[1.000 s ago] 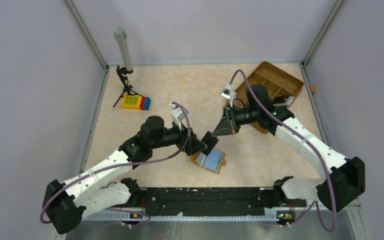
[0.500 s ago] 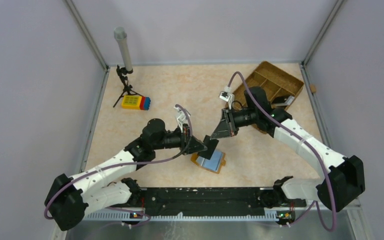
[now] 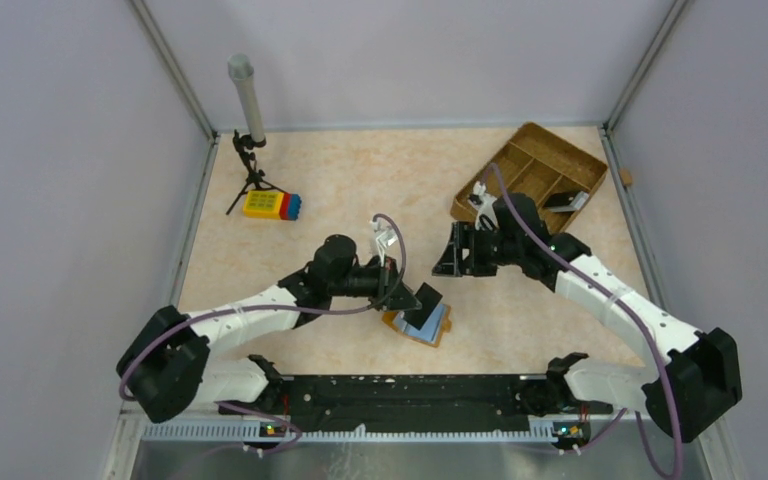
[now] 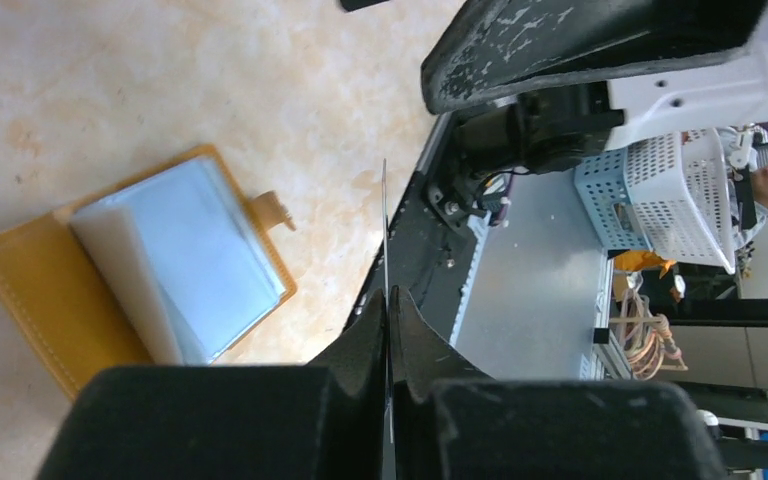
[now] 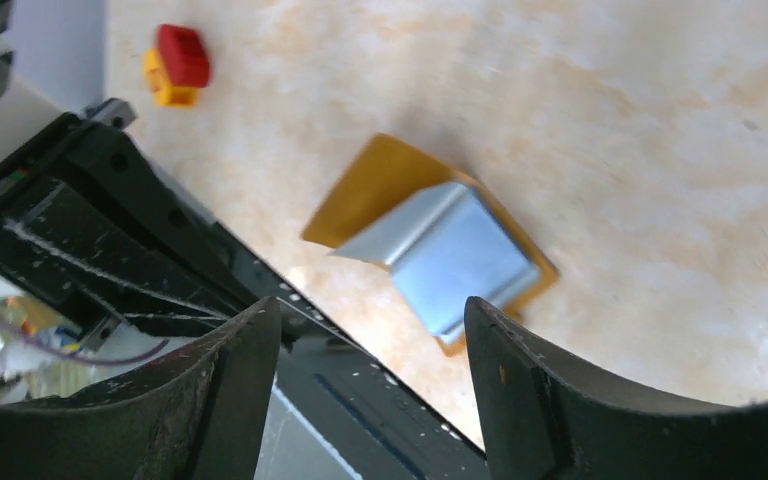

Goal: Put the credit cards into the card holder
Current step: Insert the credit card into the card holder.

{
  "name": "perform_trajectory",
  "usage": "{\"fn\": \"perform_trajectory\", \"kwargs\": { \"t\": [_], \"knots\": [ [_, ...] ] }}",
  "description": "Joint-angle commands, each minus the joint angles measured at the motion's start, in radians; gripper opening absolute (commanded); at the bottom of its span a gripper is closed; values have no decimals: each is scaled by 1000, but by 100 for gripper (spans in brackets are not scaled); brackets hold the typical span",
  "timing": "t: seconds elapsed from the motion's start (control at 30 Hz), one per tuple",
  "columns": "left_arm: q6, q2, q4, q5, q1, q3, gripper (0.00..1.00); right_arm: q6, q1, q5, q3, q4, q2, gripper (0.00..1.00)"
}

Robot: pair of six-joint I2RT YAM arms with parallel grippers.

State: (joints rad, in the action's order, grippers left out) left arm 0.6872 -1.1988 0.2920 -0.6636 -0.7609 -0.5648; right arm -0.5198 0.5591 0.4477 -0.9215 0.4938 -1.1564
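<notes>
The card holder (image 3: 396,321) lies open on the table, orange-tan, with a light blue credit card (image 3: 426,322) on it. My left gripper (image 3: 412,296) is shut on a dark credit card (image 3: 428,298), held well above the holder. In the left wrist view that dark card (image 4: 385,230) shows edge-on as a thin line sticking out of the left gripper (image 4: 388,295), with the holder (image 4: 30,290) and blue card (image 4: 200,255) to its left. My right gripper (image 3: 447,258) stands open and empty up and to the right of the holder. The right wrist view shows the right gripper (image 5: 370,315) wide apart, the holder (image 5: 380,175) beyond it.
A brown woven compartment tray (image 3: 530,150) stands at the back right with a dark card (image 3: 560,201) in it. A yellow-red-blue toy block (image 3: 270,205) and a small tripod with a grey tube (image 3: 248,110) stand at the back left. A black rail (image 3: 410,390) runs along the near edge.
My left gripper closed on the dark card and moved right over the holder. My right gripper let go of that card, opened and drew back to the right.
</notes>
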Motion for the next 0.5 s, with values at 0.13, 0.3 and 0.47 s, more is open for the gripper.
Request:
{"fn": "perform_trajectory", "kwargs": {
  "t": [0.13, 0.3, 0.47],
  "knots": [
    [5, -176, -24, 27, -17, -75, 0, -214, 58, -310, 203, -27, 43, 67],
    [-17, -244, -72, 47, -20, -94, 0, -305, 101, -373, 276, -81, 51, 67],
    [-47, -277, -159, 153, -20, -111, 0, -343, 159, -389, 280, -109, 8, 67]
  ]
}}
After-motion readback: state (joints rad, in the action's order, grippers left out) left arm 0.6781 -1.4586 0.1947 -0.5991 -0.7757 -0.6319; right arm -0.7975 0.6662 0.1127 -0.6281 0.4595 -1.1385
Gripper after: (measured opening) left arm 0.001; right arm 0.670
